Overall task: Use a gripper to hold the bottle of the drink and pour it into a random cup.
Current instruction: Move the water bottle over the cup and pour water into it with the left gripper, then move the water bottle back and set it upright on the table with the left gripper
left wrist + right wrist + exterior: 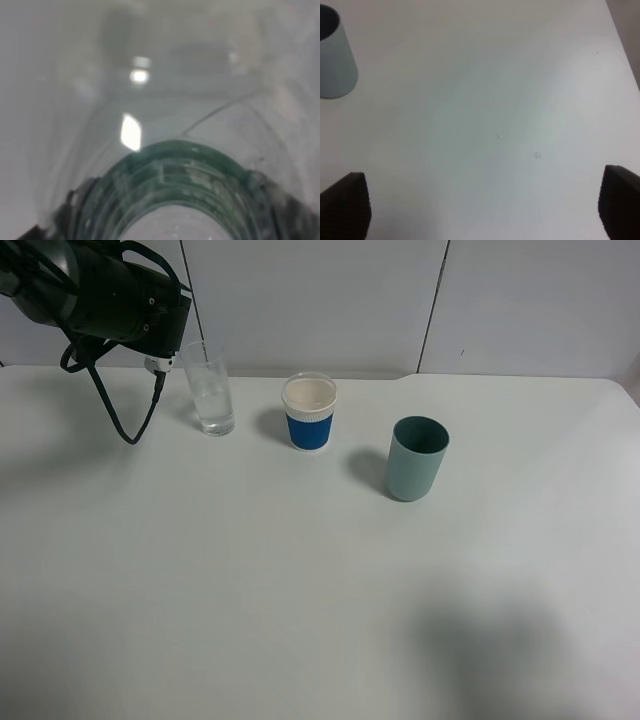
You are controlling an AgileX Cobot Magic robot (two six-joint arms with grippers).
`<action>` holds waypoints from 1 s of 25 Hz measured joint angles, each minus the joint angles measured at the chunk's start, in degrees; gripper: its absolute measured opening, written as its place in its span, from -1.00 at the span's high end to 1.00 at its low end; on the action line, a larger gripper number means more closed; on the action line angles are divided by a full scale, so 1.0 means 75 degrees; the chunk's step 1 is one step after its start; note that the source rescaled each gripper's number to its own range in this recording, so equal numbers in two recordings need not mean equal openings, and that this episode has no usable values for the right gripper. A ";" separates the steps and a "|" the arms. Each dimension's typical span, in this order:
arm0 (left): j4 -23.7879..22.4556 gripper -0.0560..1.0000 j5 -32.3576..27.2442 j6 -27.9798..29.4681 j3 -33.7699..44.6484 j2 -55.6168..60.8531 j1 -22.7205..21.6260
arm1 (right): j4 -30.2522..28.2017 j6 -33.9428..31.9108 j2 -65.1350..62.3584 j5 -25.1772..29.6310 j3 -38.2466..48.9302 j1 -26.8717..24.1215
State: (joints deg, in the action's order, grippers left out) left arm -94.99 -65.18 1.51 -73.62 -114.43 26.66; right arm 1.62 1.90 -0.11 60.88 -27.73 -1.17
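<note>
1. Left gripper (150,325), upper left of the frame, is closed on the bottle (175,170), just beside the glass (210,390) rim, probably for pouring.
2. The glass holds some liquid.
3. Right gripper (480,210) stands wide, empty.

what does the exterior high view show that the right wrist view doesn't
Only exterior high: the left arm, the tall clear glass holding some liquid, and the blue-sleeved paper cup. Only right wrist: the right gripper, its fingertips wide apart, and small droplets on the table. Both: the teal cup and the white table.
</note>
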 joint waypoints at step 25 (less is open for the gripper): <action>0.1980 0.89 0.3046 0.3392 0.0000 0.0504 0.0000 | 0.0000 0.0000 0.0000 0.0000 0.0000 0.0000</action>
State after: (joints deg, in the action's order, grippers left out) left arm -80.15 -42.33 26.96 -73.62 -110.65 26.66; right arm 1.62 1.90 -0.11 60.88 -27.73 -1.17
